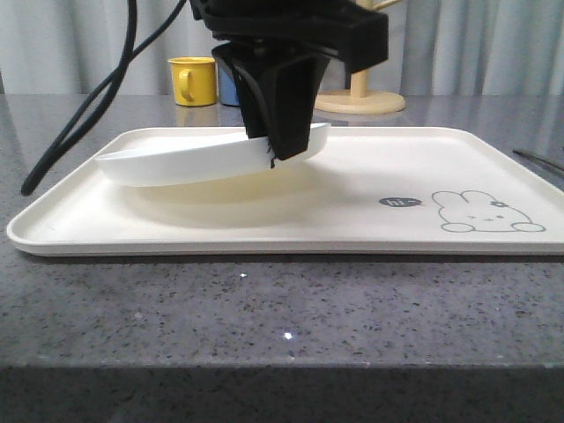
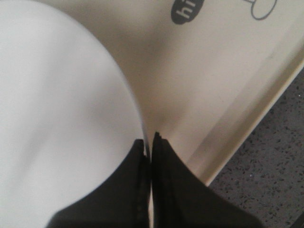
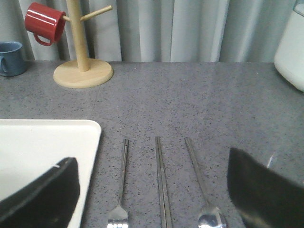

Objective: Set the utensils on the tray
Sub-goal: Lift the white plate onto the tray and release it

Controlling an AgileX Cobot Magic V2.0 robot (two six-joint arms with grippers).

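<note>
The white plate (image 1: 189,163) hangs tilted just above the tray (image 1: 370,238), its rim pinched between the closed fingers of the left end effector (image 1: 273,159). Held only at this edge, it can slip or drop hard. The right end effector (image 3: 152,190) is open above the fork (image 3: 121,190), chopsticks (image 3: 161,185) and spoon (image 3: 202,185) on the table (image 3: 199,99).

Matte black left gripper (image 1: 275,157), tapered black jaws, looping black cable (image 1: 88,106)
</note>
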